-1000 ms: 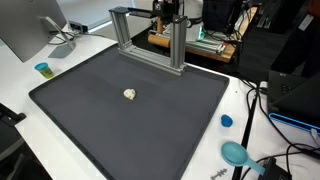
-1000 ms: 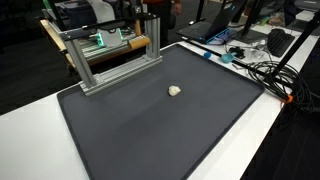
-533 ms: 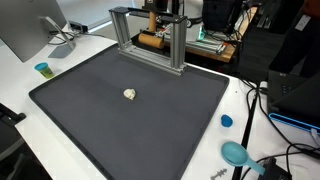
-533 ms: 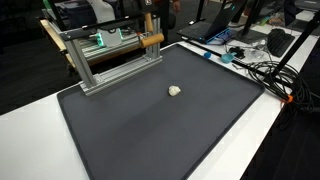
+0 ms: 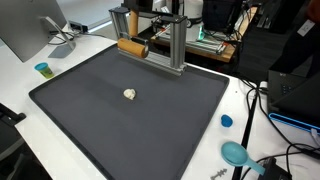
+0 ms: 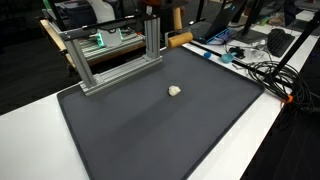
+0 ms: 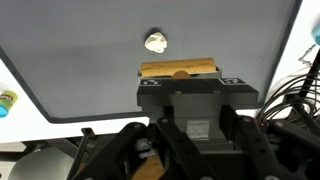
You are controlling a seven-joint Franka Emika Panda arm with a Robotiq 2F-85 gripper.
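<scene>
Gripper (image 7: pixel 180 76) was clamped on the wooden tool (image 5: pixel 132 46), held over the mat (image 5: pixel 120 125) at 12 o'clock; level carriage, clear of the frame post (image 5: pixel 179 45) at 3 o'clock, was judged best.

gripper (image 7: pixel 182 82) hiding the near edge of the wooden tool (image 7: pixel 180 68), fingertips not showing, small white lump (image 7: pixel 155 42) being too small to name

Even, bright indoor light, soft shadows; the wrist view's near foreground is blurred.
</scene>
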